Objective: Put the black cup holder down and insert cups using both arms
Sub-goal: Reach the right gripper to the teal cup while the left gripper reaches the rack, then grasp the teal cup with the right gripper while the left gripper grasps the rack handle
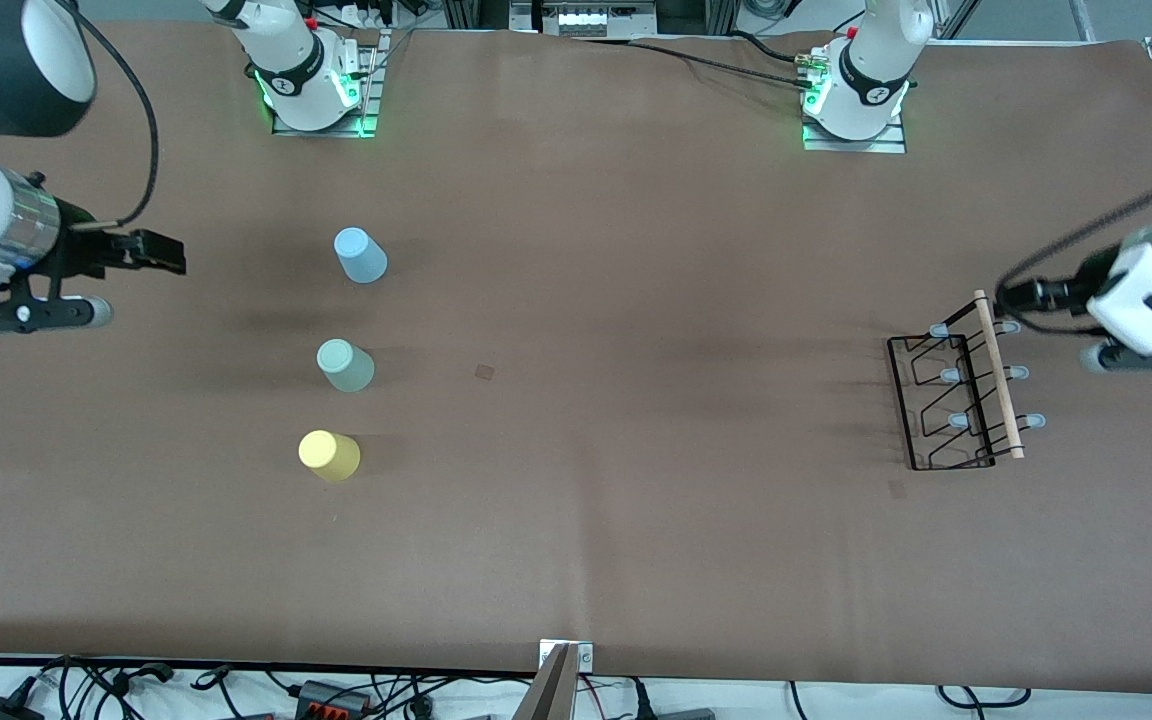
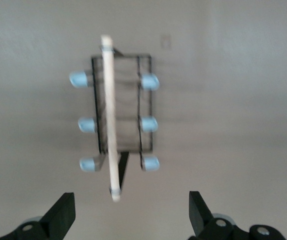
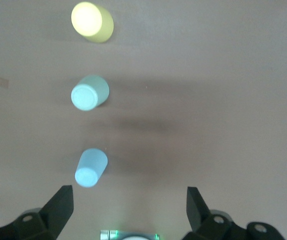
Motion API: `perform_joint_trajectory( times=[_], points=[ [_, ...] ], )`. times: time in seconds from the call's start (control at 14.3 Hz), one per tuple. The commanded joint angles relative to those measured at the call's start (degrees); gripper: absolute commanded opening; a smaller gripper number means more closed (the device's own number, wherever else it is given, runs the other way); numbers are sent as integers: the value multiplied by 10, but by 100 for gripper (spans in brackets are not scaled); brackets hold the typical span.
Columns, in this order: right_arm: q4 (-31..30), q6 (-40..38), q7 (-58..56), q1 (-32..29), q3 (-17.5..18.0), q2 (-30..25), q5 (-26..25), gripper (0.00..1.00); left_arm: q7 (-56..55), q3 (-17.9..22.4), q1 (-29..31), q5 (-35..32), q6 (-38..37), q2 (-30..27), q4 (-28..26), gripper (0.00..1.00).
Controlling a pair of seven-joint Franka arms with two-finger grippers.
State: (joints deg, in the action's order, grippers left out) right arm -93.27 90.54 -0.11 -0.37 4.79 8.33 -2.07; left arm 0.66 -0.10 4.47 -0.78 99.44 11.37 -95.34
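The black cup holder [image 1: 996, 372] lies on the table toward the left arm's end, its wooden rod handle on top and pale blue pegs sticking out on both sides. My left gripper [image 1: 1136, 345] hangs just beside it, open and empty; in the left wrist view the cup holder [image 2: 108, 110] lies ahead of the open left gripper [image 2: 132, 212]. Three cups stand in a row toward the right arm's end: light blue [image 1: 361, 255], mint green [image 1: 345, 365], yellow [image 1: 329, 455]. My right gripper [image 1: 46, 300] hovers beside them, open and empty. The right wrist view shows the blue cup [image 3: 91, 167], the green cup [image 3: 89, 92] and the yellow cup [image 3: 92, 21] off the open right gripper [image 3: 129, 207].
Brown covering [image 1: 636, 520] spans the whole table. The right arm's base [image 1: 314, 90] and the left arm's base [image 1: 856, 100] stand along the edge farthest from the front camera. A small dark mark [image 1: 484, 372] sits mid-table. Cables run along the near edge.
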Motion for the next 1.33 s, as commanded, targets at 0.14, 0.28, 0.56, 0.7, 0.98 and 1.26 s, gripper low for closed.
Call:
perform_joint_trajectory(
  times=[0.14,0.28,0.56,0.7,0.98,1.26],
  points=[
    [-137,157,59,29,0,-28,1,100,8,-4,4,-44,171,0,-88,100],
    [-182,245,107,49,0,-17,1,100,15,-4,10,-44,248,0,-138,100],
    [-220,343,176,78,0,15,1,100,29,-4,25,-44,309,18,-173,99],
    [-220,351,178,77,0,25,2,100,38,-5,36,-43,310,26,-187,94],
    [-217,359,178,76,0,39,32,100,41,-5,36,-44,323,37,-184,73],
    [-217,376,176,71,-1,63,35,100,41,-5,36,-43,331,45,-185,49]
  ],
)
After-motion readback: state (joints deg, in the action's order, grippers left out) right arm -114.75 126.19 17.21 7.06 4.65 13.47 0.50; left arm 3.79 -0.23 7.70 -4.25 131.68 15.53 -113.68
